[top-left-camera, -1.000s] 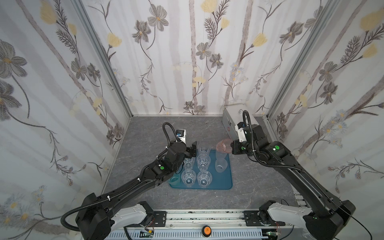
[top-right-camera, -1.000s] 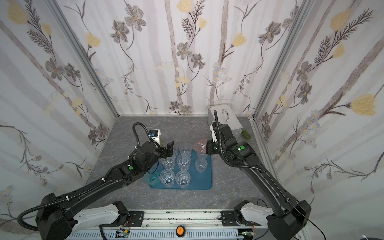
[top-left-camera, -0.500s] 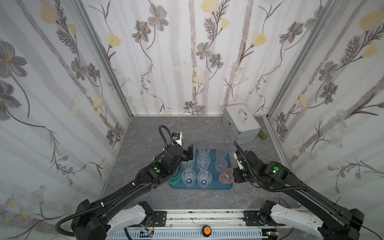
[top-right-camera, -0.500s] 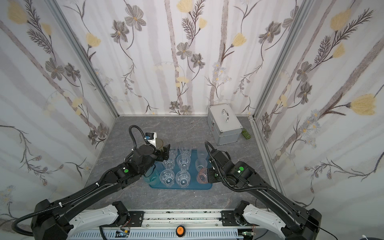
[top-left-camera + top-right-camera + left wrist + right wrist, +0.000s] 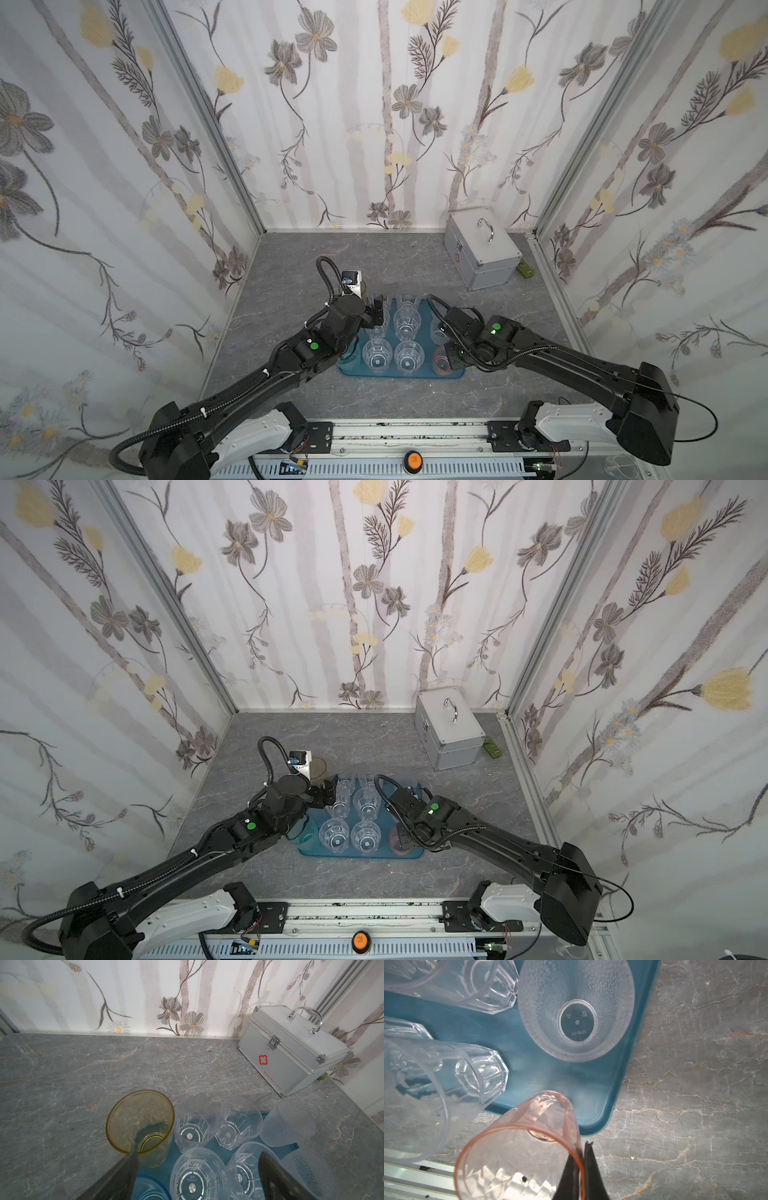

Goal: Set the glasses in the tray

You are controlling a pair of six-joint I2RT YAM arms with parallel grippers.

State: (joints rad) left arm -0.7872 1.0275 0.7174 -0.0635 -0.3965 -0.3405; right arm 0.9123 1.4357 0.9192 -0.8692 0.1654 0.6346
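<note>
1. The pink glass (image 5: 519,1147) hangs tilted over the near right corner of the tray (image 5: 591,1109); you can't quite tell whether its base touches.
2. Your right gripper (image 5: 582,1147) pinches only its rim wall. If you release it tilted, it may topple off the edge or strike the frosted glass (image 5: 577,1007).
3. Your left gripper (image 5: 197,1153) gapes wide and empty above the clear glasses (image 5: 195,1126); descending would clip them.

Black jointed arms (image 5: 257,382) with green dots (image 5: 314,345), ribbed cables (image 5: 329,282), white bases (image 5: 257,432).
</note>
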